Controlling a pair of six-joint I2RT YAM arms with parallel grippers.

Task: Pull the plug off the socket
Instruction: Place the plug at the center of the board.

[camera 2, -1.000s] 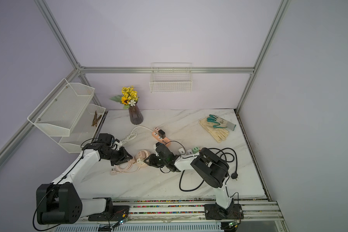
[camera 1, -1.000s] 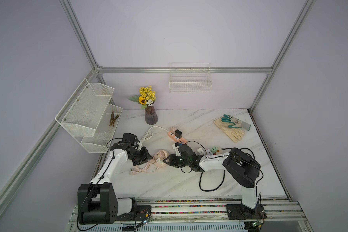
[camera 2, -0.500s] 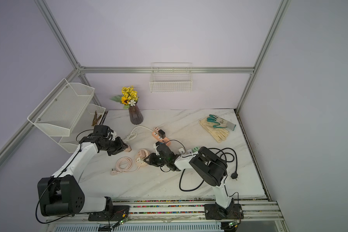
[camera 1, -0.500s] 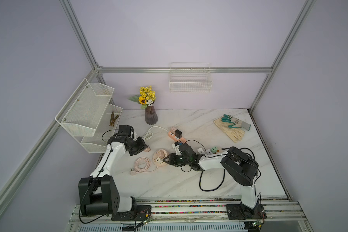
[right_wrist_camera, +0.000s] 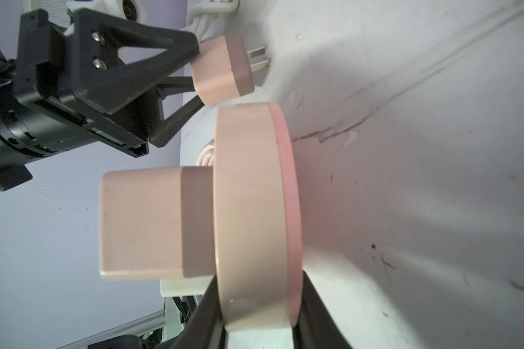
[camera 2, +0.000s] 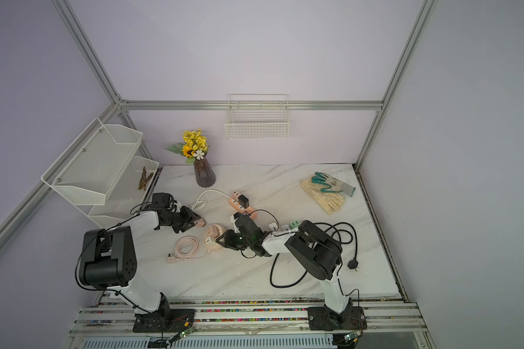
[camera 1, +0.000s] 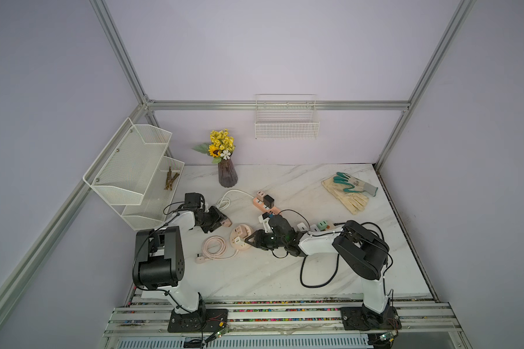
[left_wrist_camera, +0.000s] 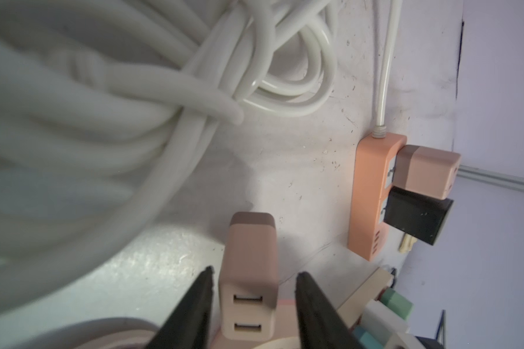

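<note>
Two pink pieces matter: the round socket and the plug just beside it, prongs bare and pointed at the surface. Your right gripper pinches the socket's rim. The right wrist view alone shows that grip, and it shows a second plug seated in the socket's face. Only the left wrist view shows your left gripper parted, with a gap at each side of the loose plug. A pink cord coil lies beside the socket on the left gripper's side. A white cable bundle and an orange power strip lie beyond. Bare surface opens from the socket to the front edge.
</note>
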